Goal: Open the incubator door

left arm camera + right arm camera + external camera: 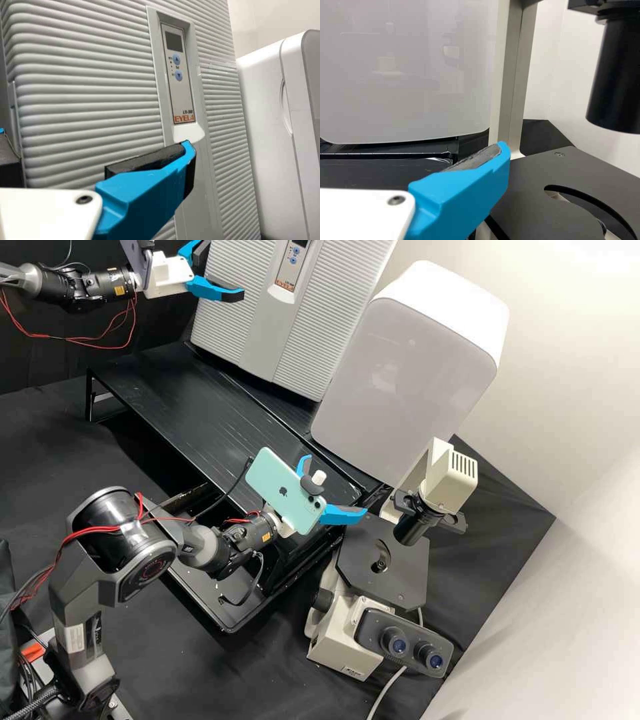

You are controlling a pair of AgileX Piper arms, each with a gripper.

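The ribbed grey incubator (pixel 253 327) stands at the back in the high view, its door shut. In the left wrist view, its door (pixel 85 100) bears a control panel (pixel 176 75) above a pale handle recess (pixel 189 132). My left gripper (pixel 220 270) is open in front of the incubator's left part. From its own wrist, the left gripper (pixel 97 150) has one fingertip lying over the area just under the recess; contact cannot be told. My right gripper (pixel 337 484) is open and empty near the microscope; its own view shows the right gripper (pixel 415 155) with one blue finger (pixel 460 195).
A white rounded cabinet (pixel 407 380) stands right of the incubator, both on a black raised platform (pixel 200 420). The microscope (pixel 387 560) stands at the right, close to my right gripper. A phone (pixel 283 487) is mounted on the right arm.
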